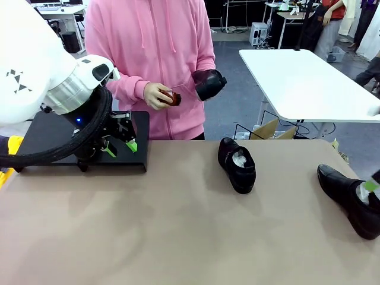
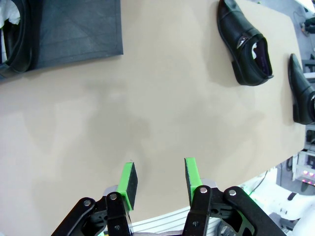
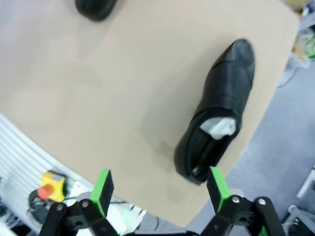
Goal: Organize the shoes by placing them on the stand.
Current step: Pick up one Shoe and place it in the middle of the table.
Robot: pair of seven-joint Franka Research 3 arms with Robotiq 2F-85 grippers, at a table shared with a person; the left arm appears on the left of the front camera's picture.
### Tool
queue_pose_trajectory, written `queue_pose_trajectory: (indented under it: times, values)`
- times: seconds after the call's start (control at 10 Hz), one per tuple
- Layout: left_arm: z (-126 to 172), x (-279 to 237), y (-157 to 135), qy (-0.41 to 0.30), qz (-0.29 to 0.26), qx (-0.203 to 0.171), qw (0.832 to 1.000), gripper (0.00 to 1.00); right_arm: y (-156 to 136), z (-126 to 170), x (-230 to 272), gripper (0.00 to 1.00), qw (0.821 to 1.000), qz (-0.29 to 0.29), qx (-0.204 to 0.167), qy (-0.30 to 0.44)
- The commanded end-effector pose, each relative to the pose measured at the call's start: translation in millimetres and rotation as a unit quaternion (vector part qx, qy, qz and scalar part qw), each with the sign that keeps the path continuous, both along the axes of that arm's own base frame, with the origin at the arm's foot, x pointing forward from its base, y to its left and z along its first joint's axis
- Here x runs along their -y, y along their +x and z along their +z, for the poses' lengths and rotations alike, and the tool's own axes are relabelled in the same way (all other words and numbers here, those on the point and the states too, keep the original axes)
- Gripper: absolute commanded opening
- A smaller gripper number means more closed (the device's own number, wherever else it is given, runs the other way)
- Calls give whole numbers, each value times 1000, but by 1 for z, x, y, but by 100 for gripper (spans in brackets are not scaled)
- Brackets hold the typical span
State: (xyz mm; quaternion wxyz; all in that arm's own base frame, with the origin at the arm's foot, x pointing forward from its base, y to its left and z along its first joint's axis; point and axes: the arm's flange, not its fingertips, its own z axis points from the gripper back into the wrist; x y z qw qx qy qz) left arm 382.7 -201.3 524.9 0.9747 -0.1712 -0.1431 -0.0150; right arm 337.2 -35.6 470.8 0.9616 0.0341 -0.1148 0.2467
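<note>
The right gripper (image 3: 159,173) hangs released, jaws spread wide, over the edge shoe (image 3: 216,113), which lies at the lower right of the front view with its heel close to the rim of the table (image 1: 178,237). In the right wrist view that shoe sits off-centre, nearer one finger than the other. If the claw comes down as aimed, a pad may land on the glossy upper and nudge the shoe over the rim instead of straddling it. The slick leather could also slide out of a shallow pinch. The left gripper (image 2: 159,169) is unclenched too, jaws half-spread with nothing between them, up near the stand (image 2: 78,29) at the left of the front view. One placed shoe (image 2: 12,34) already rests on the stand, so a carelessly lowered shoe might knock it. The centre shoe (image 1: 237,163) lies on the table at mid-frame. The person's hands hold the fourth shoe (image 1: 209,83) and a brush (image 1: 171,98) at upper middle, where an arm reaching across could meet them.
</note>
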Motion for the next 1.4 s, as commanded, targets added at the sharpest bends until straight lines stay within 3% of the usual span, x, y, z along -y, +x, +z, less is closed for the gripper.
queue_pose_trajectory:
  times: [0.0, 0.3, 0.5, 1.3]
  values:
    - [1, -1, 0, -9, -1, -4, 1000, 53, 34, -29, -8, 100, 998, -45, 16, -50]
    - [1, -1, 0, -9, -1, -4, 1000, 53, 65, -65, 4, 100, 993, -83, 21, -82]
    - [1, -1, 0, -9, -1, -4, 1000, 53, 75, -80, 10, 100, 991, -92, 0, -93]
    - [1, -1, 0, -9, -1, -4, 1000, 53, 80, -124, 2, 100, 987, -72, -88, -112]
